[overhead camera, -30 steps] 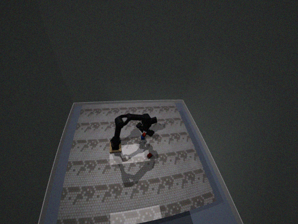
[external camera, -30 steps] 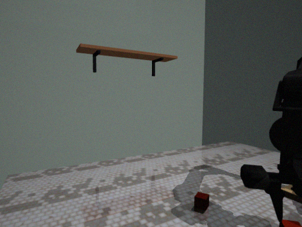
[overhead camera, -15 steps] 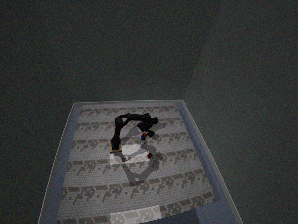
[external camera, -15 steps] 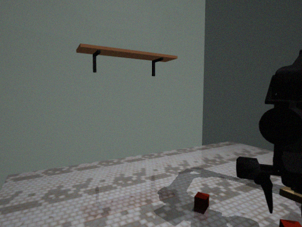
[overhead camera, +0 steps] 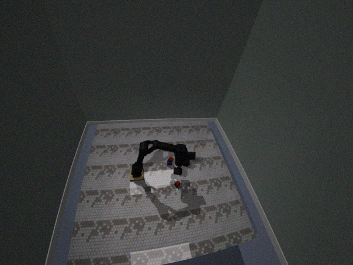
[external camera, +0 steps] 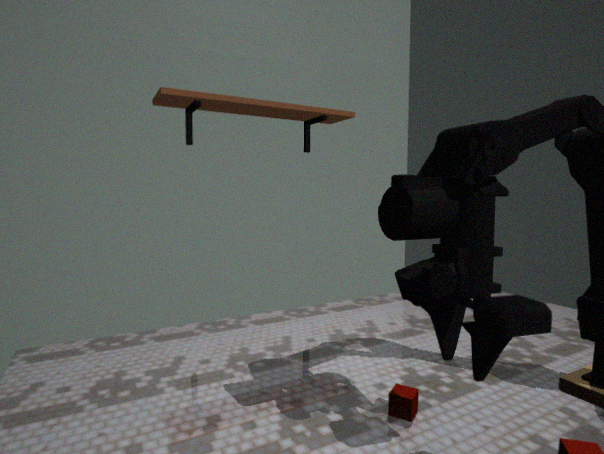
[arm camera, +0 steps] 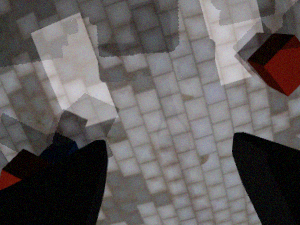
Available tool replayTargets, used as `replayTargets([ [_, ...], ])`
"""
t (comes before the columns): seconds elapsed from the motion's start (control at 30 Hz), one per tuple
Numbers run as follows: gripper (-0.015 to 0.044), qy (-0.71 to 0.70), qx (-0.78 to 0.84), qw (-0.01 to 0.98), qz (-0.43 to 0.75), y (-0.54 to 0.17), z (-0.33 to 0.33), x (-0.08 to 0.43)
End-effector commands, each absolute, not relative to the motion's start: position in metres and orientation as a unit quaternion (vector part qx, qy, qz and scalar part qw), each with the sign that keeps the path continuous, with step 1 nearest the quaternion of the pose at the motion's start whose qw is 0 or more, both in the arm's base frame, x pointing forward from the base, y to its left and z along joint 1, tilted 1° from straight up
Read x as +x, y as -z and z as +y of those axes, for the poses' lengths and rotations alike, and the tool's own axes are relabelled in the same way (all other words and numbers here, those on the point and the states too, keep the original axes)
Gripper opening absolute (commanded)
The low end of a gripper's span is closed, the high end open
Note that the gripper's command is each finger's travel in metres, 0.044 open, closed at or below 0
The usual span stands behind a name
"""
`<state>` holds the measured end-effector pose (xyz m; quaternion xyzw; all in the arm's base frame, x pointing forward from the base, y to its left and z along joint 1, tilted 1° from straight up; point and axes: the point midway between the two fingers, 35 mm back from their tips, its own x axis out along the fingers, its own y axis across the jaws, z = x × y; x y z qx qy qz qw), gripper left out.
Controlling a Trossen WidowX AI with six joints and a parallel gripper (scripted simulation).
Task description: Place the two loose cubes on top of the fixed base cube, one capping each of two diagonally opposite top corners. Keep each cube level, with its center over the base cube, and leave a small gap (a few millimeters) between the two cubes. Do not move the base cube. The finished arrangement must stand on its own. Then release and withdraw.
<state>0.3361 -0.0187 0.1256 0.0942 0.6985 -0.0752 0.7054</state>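
The blue base cube has one red cube on top of it, offset to one side. In the wrist view both are at the lower left, partly behind a finger. In the exterior view only the red cube's top part shows at the lower right edge. The other red cube lies on the patterned surface, and is at the upper right in the wrist view. My gripper is open and empty, above the surface between the stack and the lone red cube.
The arm's tan base plate is left of the cubes in the top view. A wooden shelf is on the wall. The arm's shadow falls across the surface beside the lone red cube.
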Motion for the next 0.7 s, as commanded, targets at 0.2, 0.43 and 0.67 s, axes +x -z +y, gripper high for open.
replayTargets([
  [0.2,0.0265,0.319,0.326,0.633,0.626,-0.142,-0.107,0.334],
  [0.43,0.0265,0.347,0.353,0.618,0.611,-0.144,-0.118,0.332],
  [0.67,0.0265,0.347,0.353,0.618,0.611,-0.139,-0.118,0.333],
])
